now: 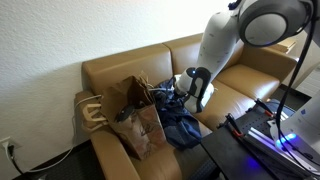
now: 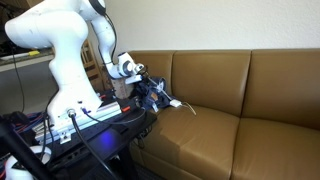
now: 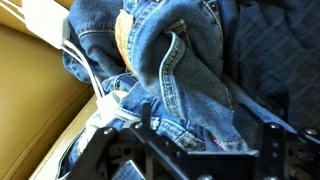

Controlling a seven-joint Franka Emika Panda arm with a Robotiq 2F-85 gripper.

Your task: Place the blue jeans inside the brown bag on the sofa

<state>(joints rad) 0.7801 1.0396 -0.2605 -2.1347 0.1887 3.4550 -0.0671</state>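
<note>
The blue jeans [image 1: 178, 122] lie bunched on the sofa seat, with their upper part draped against the open brown paper bag [image 1: 135, 118]. My gripper [image 1: 192, 86] hovers just above the jeans, beside the bag's mouth. In the wrist view the jeans [image 3: 175, 65] fill the frame, and denim folds sit between the spread fingers of my gripper [image 3: 208, 140]. The fingers are wide apart and open. A white cable runs by the left finger. In an exterior view the gripper [image 2: 150, 92] is over the jeans [image 2: 152, 100] at the sofa's end.
The tan leather sofa [image 1: 240, 85] has free seat room beyond the jeans [image 2: 230, 130]. A dark stand with cables and lit equipment [image 1: 265, 135] stands in front of the sofa. The bag's rope handles [image 1: 92, 110] hang over the armrest side.
</note>
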